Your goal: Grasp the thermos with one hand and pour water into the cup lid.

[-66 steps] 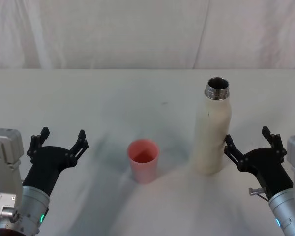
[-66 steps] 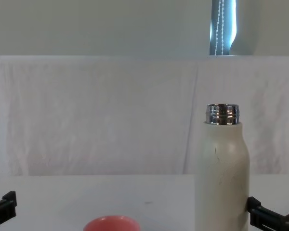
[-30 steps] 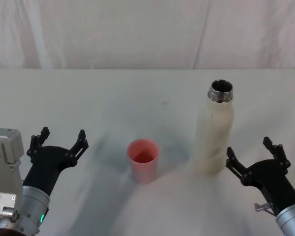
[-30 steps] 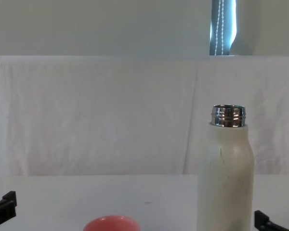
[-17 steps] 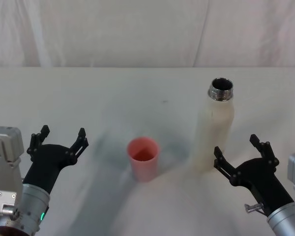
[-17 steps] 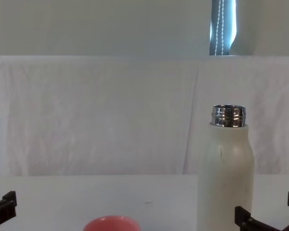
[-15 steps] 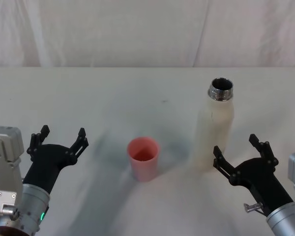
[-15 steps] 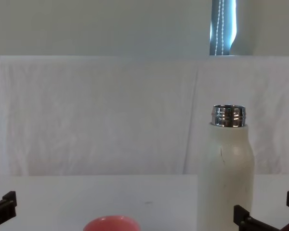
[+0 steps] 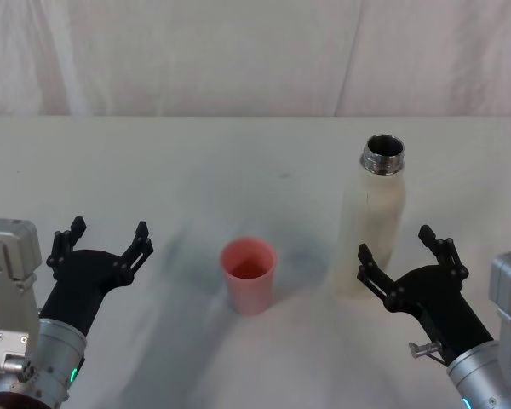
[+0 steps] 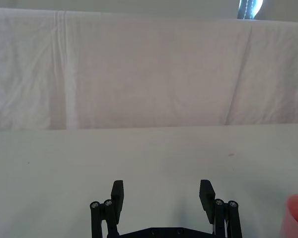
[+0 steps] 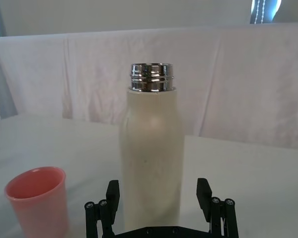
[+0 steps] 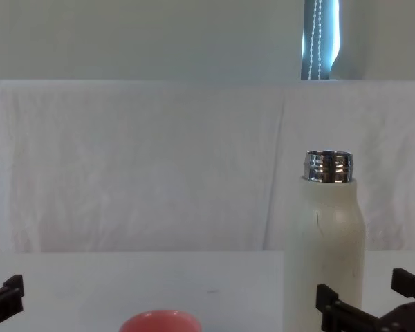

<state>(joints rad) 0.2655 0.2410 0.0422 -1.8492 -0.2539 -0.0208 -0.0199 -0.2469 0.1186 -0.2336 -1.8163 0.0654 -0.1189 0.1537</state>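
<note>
Thermos (image 9: 370,230): cream-white, upright, steel neck uncapped. Right gripper (image 9: 406,258): spread wide, holding nothing, just before it.

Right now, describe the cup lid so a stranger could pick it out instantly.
On the white table, look between the two black grippers, left of the thermos. The cup lid stands there upright: small, round, pink-red, far shorter than the tall cream bottle.

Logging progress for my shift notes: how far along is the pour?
Done: the thermos stands uncapped beside the cup lid. In hand: the open right claw lines up on the thermos, not gripping. Left: grasp, lift, pour. The left claw sits open, idle.
</note>
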